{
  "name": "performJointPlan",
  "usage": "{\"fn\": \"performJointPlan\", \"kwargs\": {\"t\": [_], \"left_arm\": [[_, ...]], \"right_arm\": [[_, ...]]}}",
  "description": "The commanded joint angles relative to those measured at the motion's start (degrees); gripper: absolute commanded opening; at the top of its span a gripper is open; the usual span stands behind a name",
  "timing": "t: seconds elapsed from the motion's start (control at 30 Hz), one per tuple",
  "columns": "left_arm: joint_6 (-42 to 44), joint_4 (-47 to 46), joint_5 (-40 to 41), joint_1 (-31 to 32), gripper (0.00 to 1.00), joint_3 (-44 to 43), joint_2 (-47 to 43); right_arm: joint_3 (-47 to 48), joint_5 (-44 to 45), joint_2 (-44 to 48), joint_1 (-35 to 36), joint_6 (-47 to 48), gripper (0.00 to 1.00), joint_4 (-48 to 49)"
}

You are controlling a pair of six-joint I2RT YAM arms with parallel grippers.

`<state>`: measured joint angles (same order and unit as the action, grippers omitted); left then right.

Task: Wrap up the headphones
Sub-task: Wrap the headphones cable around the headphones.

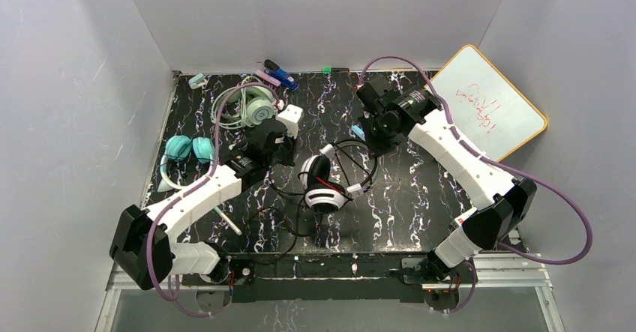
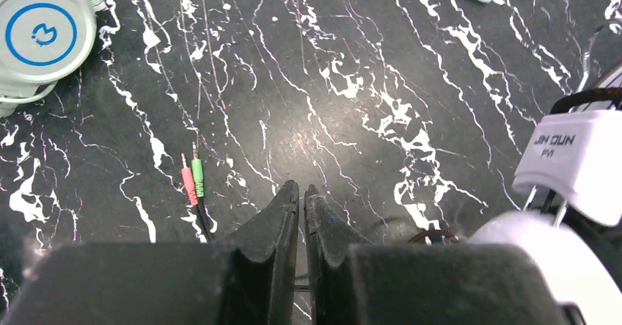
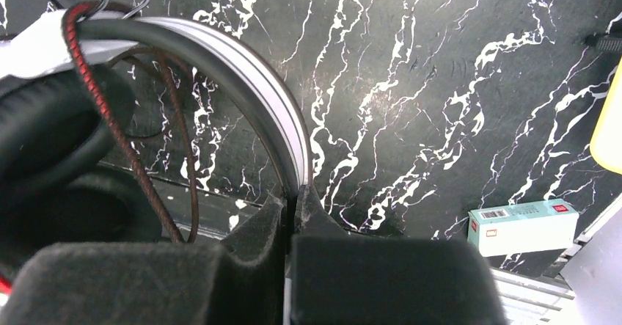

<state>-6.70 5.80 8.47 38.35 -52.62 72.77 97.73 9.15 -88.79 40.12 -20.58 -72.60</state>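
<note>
Gripping black-and-white headphones [image 3: 44,119] (right end effector [image 3: 295,193]).

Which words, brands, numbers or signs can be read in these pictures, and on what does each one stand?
"JIN DUN" over "PV1": on a white part of the black-and-white headset.
Blue ring around a small symbol, no letters: on the pale ear cup.
Red handwriting on the whiteboard: too blurred to read.
Label and barcode on the teal box: too small to read.
</note>
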Motion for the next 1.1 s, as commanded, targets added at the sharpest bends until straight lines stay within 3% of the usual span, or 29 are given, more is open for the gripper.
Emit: {"fn": "performJointPlan", "kwargs": {"t": [0.0, 0.1, 0.3, 0.6, 0.73, 0.93, 1.07], "left_arm": [[-2.68, -4.26, -3.31, -2.83, 0.07, 2.34, -4.38], [-4.84, -5.49, -7.79, -3.44, 0.11, 3.33, -4.89], [-9.36, -1.09, -4.42, -5.89, 0.15, 5.34, -9.98], [-20.41, 3.62, -4.64, -6.36, 0.38, 18.45, -26.97], [-21.37, -3.89, -10.45, -6.29, 0.52, 25.16, -30.06], [-21.84, -24.7, -15.8, -6.27, 0.77, 34.43, -29.43], [-19.83, -28.57, -16.22, -6.18, 0.75, 35.52, -26.12]], "right_arm": [[3.67, -4.2, -0.07, -0.19, 1.14, 0.01, -1.59], [4.05, -4.78, -0.12, -0.2, 1.09, 0.01, -1.41], [7.65, -5.35, -2.66, -0.55, 0.66, 0.01, -2.2], [11.54, -5.82, -4.82, -0.9, 0.15, 0.01, -2.0], [13.65, -7.1, -5.41, -1.01, -0.2, 0.01, -2.56], [15.43, -8.21, -5.26, -1.01, -0.3, 0.01, -3.33], [16.01, -8.79, -5.08, -1.01, -0.49, 0.01, -3.34]]}}
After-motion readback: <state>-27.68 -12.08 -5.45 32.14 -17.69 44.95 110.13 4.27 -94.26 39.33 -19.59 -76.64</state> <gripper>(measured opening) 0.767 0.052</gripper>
